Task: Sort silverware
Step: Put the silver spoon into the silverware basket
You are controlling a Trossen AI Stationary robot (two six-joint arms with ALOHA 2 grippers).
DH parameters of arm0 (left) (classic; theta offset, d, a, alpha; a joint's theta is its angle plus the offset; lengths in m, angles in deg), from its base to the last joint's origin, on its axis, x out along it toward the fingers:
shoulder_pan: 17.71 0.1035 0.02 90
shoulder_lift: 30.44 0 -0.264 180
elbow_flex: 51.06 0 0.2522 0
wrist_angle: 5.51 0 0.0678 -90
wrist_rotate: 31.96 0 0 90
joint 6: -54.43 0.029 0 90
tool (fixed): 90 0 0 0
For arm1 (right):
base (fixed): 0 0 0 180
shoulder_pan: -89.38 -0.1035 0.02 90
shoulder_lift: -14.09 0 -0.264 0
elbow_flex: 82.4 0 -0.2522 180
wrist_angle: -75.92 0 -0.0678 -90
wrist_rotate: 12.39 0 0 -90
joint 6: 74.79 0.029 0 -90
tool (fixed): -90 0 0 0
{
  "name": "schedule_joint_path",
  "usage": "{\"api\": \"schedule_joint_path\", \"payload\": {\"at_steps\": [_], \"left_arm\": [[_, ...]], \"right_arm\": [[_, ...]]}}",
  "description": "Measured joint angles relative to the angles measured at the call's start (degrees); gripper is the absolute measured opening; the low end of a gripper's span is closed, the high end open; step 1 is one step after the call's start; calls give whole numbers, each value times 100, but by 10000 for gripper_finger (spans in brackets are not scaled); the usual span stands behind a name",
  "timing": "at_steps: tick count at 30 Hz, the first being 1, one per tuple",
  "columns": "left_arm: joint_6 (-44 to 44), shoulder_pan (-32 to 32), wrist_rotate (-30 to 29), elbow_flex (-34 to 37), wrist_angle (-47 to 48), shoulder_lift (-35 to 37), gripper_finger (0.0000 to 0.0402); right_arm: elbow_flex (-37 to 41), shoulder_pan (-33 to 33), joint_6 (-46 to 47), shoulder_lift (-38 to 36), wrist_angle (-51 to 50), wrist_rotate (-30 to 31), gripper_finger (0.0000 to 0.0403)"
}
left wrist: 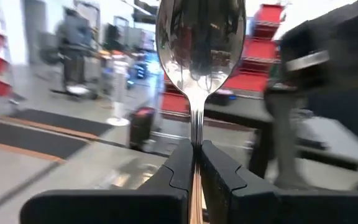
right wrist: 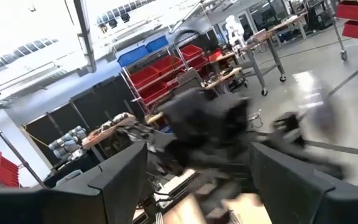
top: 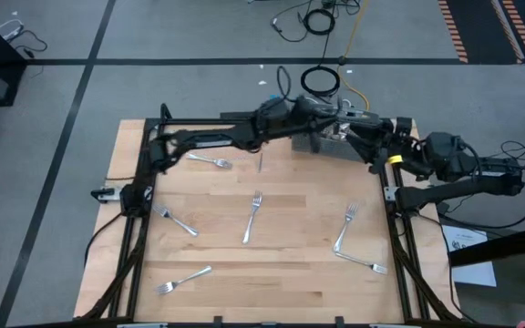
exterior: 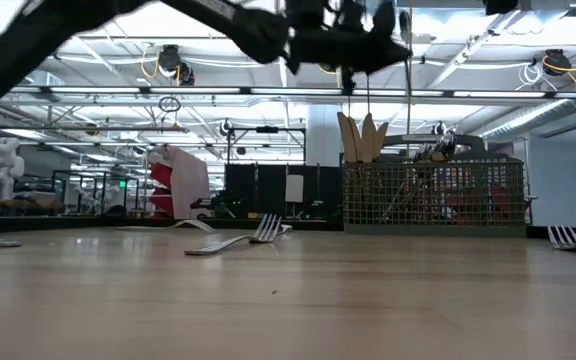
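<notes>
Left gripper (left wrist: 196, 163) clenched on a spoon (left wrist: 199, 50) near the caddy (exterior: 433, 195) at upper centre of high view, right gripper (right wrist: 197, 180) released; next: lower spoon into a slot.

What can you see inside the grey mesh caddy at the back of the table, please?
In the low view, the caddy holds pale wooden utensils sticking out the top and some dark-handled pieces. The mesh hides their lower ends and any compartments.

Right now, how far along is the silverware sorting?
Some utensils already stand in the mesh caddy. The left tool is shut on a spoon near the caddy; the right tool waits open nearby. Six forks, such as one mid-table, remain on the table.
</notes>
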Motion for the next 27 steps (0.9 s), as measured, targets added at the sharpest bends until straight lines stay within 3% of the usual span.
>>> {"api": "schedule_joint_path", "payload": {"at_steps": [4,9,21,27], "left_arm": [[713,132,-303,-786,4,-822,24],[1156,248,-573,-1185,-9,-1373,24],[1688,288,-853,-1209,147,-1525,26],[1737,282,-1218,-1209,145,-1525,60]], "right_arm": [[0,0,125,49,-24,-27,270],[0,-8,375,58,-140,-162,270],[0,-199,644,57,-264,-154,270],[0,-199,732,92,-273,-151,270]]}}
